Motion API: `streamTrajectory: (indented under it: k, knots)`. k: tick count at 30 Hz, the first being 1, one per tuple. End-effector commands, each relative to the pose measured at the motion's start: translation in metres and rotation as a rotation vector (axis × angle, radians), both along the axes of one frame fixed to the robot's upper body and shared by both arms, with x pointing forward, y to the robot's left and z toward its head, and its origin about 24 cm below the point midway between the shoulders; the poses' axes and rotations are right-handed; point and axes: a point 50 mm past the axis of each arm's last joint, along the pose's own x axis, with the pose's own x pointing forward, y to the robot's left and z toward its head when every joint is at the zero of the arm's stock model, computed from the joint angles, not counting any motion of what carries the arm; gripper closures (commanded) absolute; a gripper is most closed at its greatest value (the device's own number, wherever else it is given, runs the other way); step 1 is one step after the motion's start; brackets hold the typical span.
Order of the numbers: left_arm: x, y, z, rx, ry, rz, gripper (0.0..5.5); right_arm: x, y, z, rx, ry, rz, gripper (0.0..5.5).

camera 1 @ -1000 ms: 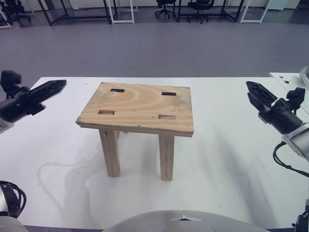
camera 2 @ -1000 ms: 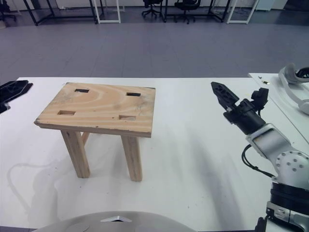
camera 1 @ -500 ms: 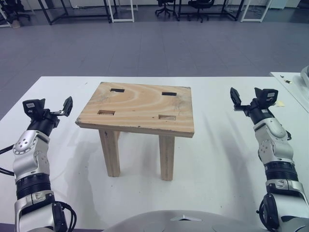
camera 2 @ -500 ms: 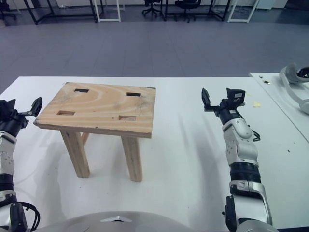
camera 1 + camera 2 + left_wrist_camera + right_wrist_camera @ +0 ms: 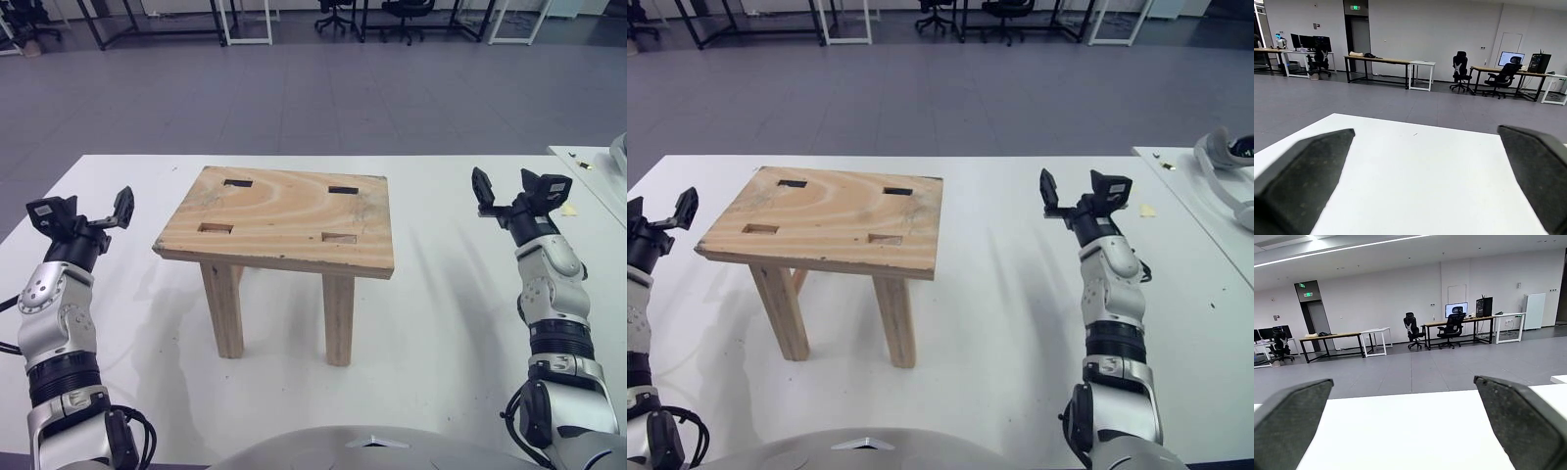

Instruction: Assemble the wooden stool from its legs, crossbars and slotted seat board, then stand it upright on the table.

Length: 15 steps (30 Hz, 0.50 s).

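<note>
The wooden stool (image 5: 279, 230) stands upright on the white table (image 5: 441, 323), fully put together, its slotted seat board (image 5: 828, 223) on top and legs (image 5: 338, 318) below. My left gripper (image 5: 86, 211) is raised to the stool's left, open and holding nothing, a clear gap from the seat edge. My right gripper (image 5: 519, 191) is raised to the stool's right, open with nothing between its fingers. The left wrist view has black fingertips (image 5: 1303, 171) spread wide over bare tabletop; the right wrist view has its fingertips (image 5: 1518, 416) spread the same way.
A second white table with a white rounded object (image 5: 1229, 176) stands at the far right. A small yellow note (image 5: 1147, 210) lies near the right table edge. Behind the table lies grey floor, with desks and office chairs (image 5: 1411, 328) far off.
A second ago both grippers were large in the foreground at the picture's sides; they have since swung to stand upright on either side of the stool. The stool has not moved.
</note>
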Motion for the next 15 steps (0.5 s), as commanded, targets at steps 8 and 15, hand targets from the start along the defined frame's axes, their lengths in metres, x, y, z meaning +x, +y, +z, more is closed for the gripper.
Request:
streamTrajectory:
  k: [8, 15]
  knots:
    - [0.002, -0.019, 0.004, 0.006, 0.003, -0.039, 0.12, -0.002, 0.002, 0.001, -0.033, 0.011, 0.035, 0.1]
    - [0.0, -0.032, 0.002, 0.059, -0.011, -0.013, 0.12, 0.003, -0.005, 0.014, -0.084, -0.001, 0.063, 0.1]
